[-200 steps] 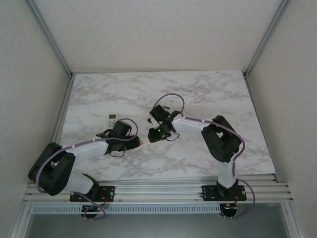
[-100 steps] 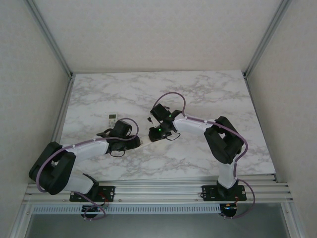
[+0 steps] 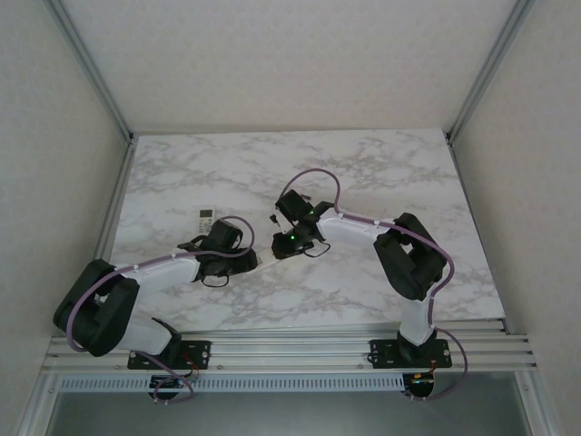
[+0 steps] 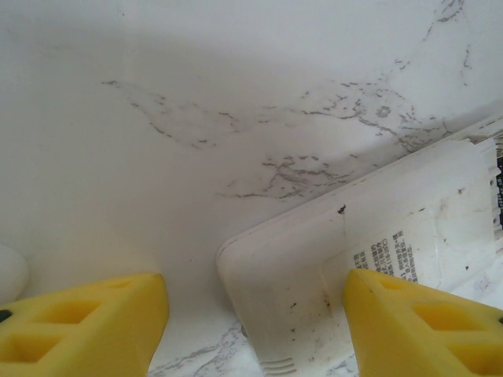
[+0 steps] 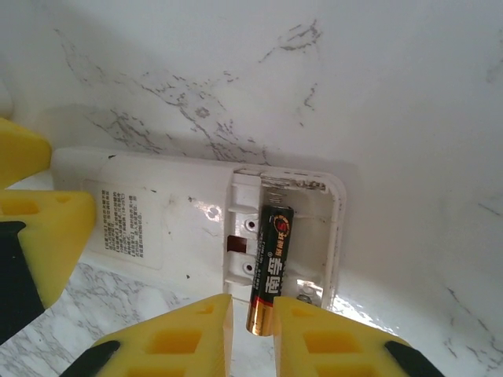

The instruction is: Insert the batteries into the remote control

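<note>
right gripper (image 5: 251,312): fingers loosely around 1 battery (image 5: 271,259), far end in remote (image 5: 157,228) bay | left gripper (image 4: 255,314): fingers apart around remote end

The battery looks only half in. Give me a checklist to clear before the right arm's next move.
1. Cover off the compartment: ok.
2. Grip of right gripper on battery: not ok, fingers not closed on it.
3. Is the battery flat in its slot: not ok, its gold end pokes past the compartment's edge.
4. Polarity against the contacts: cannot tell.
5. Bracing by left gripper on remote: not ok, it is open and one finger stands clear.
</note>
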You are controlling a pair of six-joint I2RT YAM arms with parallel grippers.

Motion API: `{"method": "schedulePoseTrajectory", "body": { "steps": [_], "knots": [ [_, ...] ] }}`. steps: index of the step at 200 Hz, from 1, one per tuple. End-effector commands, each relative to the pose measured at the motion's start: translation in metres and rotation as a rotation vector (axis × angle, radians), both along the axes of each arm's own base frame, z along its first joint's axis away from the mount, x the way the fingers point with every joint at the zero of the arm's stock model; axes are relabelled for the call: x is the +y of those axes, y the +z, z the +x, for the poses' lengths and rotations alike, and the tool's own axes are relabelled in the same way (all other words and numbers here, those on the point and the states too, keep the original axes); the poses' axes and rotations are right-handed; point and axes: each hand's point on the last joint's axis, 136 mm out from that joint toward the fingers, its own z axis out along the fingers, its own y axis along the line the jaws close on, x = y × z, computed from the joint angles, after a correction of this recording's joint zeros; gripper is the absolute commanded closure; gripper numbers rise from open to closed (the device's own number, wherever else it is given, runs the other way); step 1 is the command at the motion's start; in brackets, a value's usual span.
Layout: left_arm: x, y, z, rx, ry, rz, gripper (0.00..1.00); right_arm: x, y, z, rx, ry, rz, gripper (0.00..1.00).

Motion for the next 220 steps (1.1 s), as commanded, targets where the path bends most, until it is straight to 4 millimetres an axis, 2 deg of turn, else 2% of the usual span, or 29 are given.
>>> {"method": "schedulePoseTrajectory", "body": {
  "steps": [1, 114, 147, 172, 186, 205, 220],
  "knots": [
    [-0.010, -0.019, -0.001, 0.014, -0.048, -0.002, 0.38, 0.004, -0.006, 0.001, 0.022, 0.003, 0.002, 0.81],
    [-0.010, -0.022, -0.001, 0.021, -0.048, 0.005, 0.38, -0.006, -0.043, 0.000, 0.047, 0.007, -0.092, 0.92],
    [-0.010, -0.022, -0.001, 0.023, -0.052, 0.005, 0.38, 0.001, -0.057, 0.003, 0.050, 0.018, -0.107, 0.94],
    [-0.009, -0.022, -0.002, 0.022, -0.050, 0.007, 0.38, 0.003, -0.070, -0.003, 0.073, 0.026, -0.114, 0.94],
    [-0.008, -0.023, -0.003, 0.022, -0.052, 0.014, 0.38, 0.007, -0.058, -0.003, 0.060, 0.016, -0.073, 0.91],
    [0.001, -0.024, -0.002, 0.013, -0.053, 0.069, 0.37, 0.009, -0.023, 0.004, 0.014, -0.008, -0.021, 0.81],
    [0.013, -0.025, 0.002, 0.000, -0.046, 0.146, 0.34, 0.008, 0.007, 0.008, -0.032, -0.015, 0.008, 0.78]
  ]
}}
